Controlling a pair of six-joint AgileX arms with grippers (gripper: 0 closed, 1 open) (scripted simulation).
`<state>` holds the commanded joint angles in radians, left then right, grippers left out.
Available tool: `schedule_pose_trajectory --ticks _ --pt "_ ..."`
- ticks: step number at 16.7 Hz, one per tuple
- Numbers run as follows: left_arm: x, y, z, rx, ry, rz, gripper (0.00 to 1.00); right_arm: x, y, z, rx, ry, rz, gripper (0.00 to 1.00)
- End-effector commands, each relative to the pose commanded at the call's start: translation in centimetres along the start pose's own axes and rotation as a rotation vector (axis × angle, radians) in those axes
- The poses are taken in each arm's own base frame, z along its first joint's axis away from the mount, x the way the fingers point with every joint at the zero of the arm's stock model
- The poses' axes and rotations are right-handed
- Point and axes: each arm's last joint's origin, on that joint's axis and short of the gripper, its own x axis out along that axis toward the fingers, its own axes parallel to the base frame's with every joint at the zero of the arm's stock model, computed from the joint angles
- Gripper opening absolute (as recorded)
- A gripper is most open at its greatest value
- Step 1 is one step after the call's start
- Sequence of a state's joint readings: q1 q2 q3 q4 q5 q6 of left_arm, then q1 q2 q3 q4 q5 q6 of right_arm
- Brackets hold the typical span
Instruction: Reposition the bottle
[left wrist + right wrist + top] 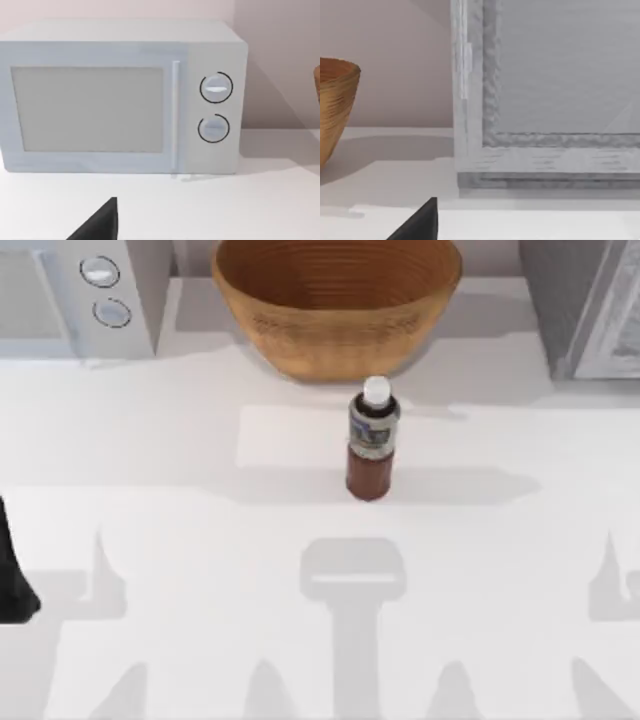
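The bottle [372, 445] stands upright near the middle of the white table. It is slim, with reddish-brown contents, a white screw cap and a grey-and-dark label band. It stands just in front of the wicker bowl [337, 302] and apart from it. A dark part of my left arm [12, 575] shows at the table's far left edge, well away from the bottle. A dark wedge of my left gripper [100, 224] sits low in the left wrist view, facing the microwave. A like wedge of my right gripper [420, 224] shows in the right wrist view. Neither gripper touches anything.
A white microwave [75, 290] [120, 97] with two dials stands at the back left. A grey cabinet-like appliance [590, 305] [545, 95] stands at the back right. The large wicker bowl [335, 107] fills the back middle. Bare table [200, 640] lies in front of the bottle.
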<state>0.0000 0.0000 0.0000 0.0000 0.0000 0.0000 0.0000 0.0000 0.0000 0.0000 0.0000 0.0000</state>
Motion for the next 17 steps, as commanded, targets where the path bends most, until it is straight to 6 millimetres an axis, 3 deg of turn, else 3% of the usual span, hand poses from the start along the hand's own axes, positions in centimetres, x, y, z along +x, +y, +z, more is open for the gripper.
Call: schedule_pose_trajectory --ticks 4,9,13,17 --pt "0.0 0.0 0.0 0.000 0.000 0.000 1.00 0.1 0.1 0.3 0.000 -0.005 0.014 1.00" --pt "0.0 0.0 0.0 0.000 0.000 0.000 1.00 1.7 0.9 2.4 -0.001 -0.038 0.113 1.00" --pt "0.0 0.0 0.0 0.000 0.000 0.000 1.00 5.2 2.4 3.5 -0.005 -0.028 0.234 1.00" --pt "0.0 0.0 0.0 0.000 0.000 0.000 1.00 9.7 4.7 2.5 -0.008 0.002 0.372 1.00"
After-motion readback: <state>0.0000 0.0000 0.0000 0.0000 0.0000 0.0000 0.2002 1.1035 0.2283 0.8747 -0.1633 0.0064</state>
